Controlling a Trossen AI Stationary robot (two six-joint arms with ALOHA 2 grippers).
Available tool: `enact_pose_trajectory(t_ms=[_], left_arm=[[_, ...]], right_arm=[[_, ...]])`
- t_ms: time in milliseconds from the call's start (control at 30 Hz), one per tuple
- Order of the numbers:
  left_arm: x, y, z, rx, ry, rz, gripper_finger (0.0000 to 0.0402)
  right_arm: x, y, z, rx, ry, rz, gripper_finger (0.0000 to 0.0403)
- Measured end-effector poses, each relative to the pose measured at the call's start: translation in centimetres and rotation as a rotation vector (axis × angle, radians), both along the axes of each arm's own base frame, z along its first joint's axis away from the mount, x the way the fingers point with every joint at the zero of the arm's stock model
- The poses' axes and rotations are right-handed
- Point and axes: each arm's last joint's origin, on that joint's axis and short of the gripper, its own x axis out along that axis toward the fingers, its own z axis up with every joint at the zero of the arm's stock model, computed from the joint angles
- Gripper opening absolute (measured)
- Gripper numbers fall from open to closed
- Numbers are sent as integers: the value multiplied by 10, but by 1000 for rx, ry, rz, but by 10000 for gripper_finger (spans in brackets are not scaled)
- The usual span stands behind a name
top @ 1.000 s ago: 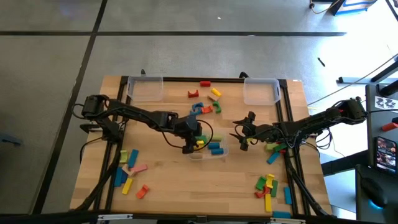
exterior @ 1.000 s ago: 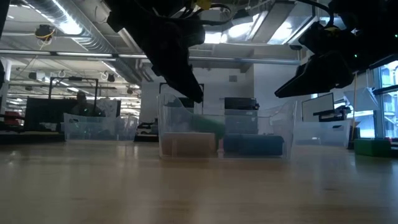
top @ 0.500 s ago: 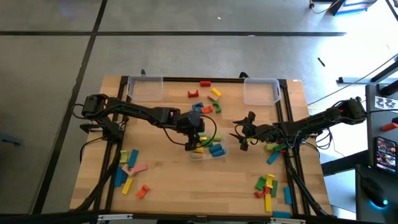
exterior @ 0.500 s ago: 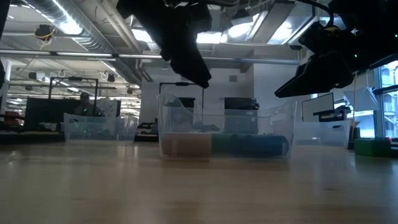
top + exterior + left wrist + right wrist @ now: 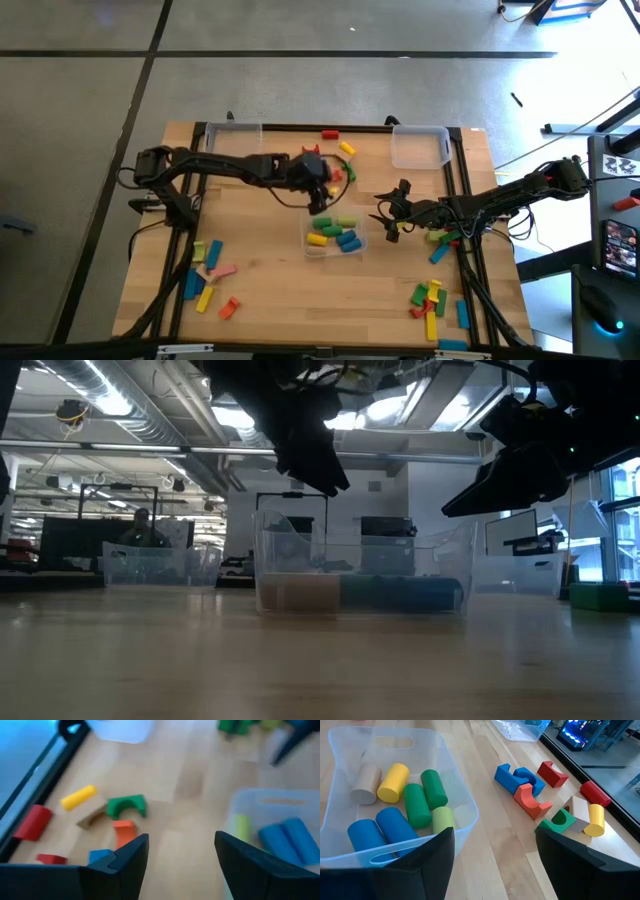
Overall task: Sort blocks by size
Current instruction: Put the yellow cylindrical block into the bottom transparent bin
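The blocks lie in groups. Several short cylinders (image 5: 415,802) fill the clear middle bin (image 5: 335,238). Loose arches and stubs (image 5: 340,160) sit by the far edge, among them a green arch (image 5: 126,805) and a yellow cylinder (image 5: 78,797). More blocks lie near left (image 5: 205,272) and near right (image 5: 432,300). My left gripper (image 5: 328,190) hovers open and empty between the far cluster and the bin, above the table. My right gripper (image 5: 385,215) waits open just right of the bin, also empty.
Two empty clear bins stand at the far edge, one to the left (image 5: 233,140) and one to the right (image 5: 420,145). A few blocks (image 5: 440,240) lie under my right arm. Black frame rails (image 5: 465,180) run along the table's sides. Bare wood shows near the front middle.
My left gripper has risen from over the middle bin and swung toward the table's far edge, now nearer the far cluster of blocks. A green block that was blurred in mid-bin has settled among the others. My right arm kept still.
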Motion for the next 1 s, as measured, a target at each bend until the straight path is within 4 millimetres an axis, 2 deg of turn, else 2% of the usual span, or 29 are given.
enact_pose_trajectory(t_ms=[200,400,567,800,1000], left_arm=[[-7,28,-1,-2,20,78,207],[-13,44,-9,5,31,113,199],[-25,50,-35,12,62,122,189],[-44,54,-73,-89,-40,96,176],[-72,47,-75,-56,-195,104,167]], right_arm=[[0,0,0,-16,1,-10,273],[-1,-2,1,-52,-1,-64,273],[-1,-2,1,-23,-11,-72,273],[0,-8,3,-5,-59,-173,273],[5,-32,8,29,-75,-253,273]])
